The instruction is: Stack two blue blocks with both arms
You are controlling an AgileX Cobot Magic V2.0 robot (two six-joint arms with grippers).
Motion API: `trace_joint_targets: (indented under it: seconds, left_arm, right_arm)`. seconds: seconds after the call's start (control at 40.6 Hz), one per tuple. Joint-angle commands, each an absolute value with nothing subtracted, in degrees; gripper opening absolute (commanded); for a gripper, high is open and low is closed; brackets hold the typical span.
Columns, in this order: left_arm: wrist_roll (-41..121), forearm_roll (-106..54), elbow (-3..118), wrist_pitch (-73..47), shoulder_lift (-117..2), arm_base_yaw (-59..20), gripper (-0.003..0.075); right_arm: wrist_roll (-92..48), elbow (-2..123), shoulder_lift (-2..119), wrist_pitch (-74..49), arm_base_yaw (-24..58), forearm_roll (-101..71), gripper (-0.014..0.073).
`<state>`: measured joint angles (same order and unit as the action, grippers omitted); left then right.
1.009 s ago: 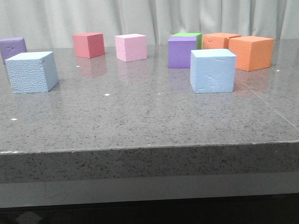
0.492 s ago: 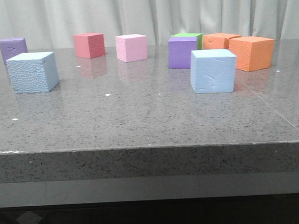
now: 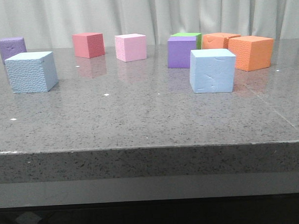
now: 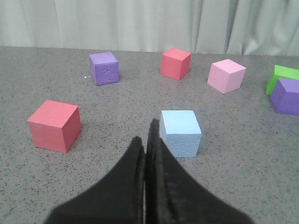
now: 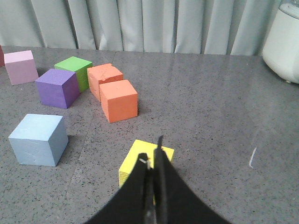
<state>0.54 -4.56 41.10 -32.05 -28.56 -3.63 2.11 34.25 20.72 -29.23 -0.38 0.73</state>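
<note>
Blue blocks [image 3: 31, 72] and [image 3: 212, 70] sit well apart on the speckled grey tabletop [image 3: 140, 122], unlabelled; left tool [image 4: 146, 140] and right tool [image 5: 154, 161] both pressed together, empty

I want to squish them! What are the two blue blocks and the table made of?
The pebbled blue block and the creased blue block look like soft matte foam: their faces are dimpled and dented. The table looks like polished speckled stone, since it mirrors the blocks faintly.
</note>
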Motion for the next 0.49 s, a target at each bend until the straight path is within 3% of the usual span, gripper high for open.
trace_joint_targets:
  seconds: [0.0,0.197,0.295,0.345,0.394,0.468]
  left_arm:
    - [0.5,-5.1,42.9,-27.7,-29.4,-4.0,-0.002]
    - [0.5,-4.8,42.9,-27.6,-29.4,-4.0,-0.002]
    - [0.5,-3.0,42.9,-27.5,-29.4,-4.0,0.0011]
    - [0.5,-1.5,42.9,-27.5,-29.4,-4.0,0.0078]
    - [0.5,0.0,42.9,-27.5,-29.4,-4.0,0.0193]
    - [0.5,1.3,42.9,-27.5,-29.4,-4.0,0.0356]
  right_arm:
    - [1.9,36.2,21.7,-24.4,-0.5,0.8,-0.0121]
    - [2.2,36.2,21.7,-23.1,-0.5,0.8,-0.0099]
    - [2.1,36.2,21.7,-23.7,-0.5,1.9,0.0076]
    - [2.1,36.2,21.7,-24.1,-0.5,2.5,0.0233]
    - [2.1,36.2,21.7,-24.2,-0.5,2.5,0.036]
    - [2.1,36.2,21.7,-24.2,-0.5,2.5,0.0482]
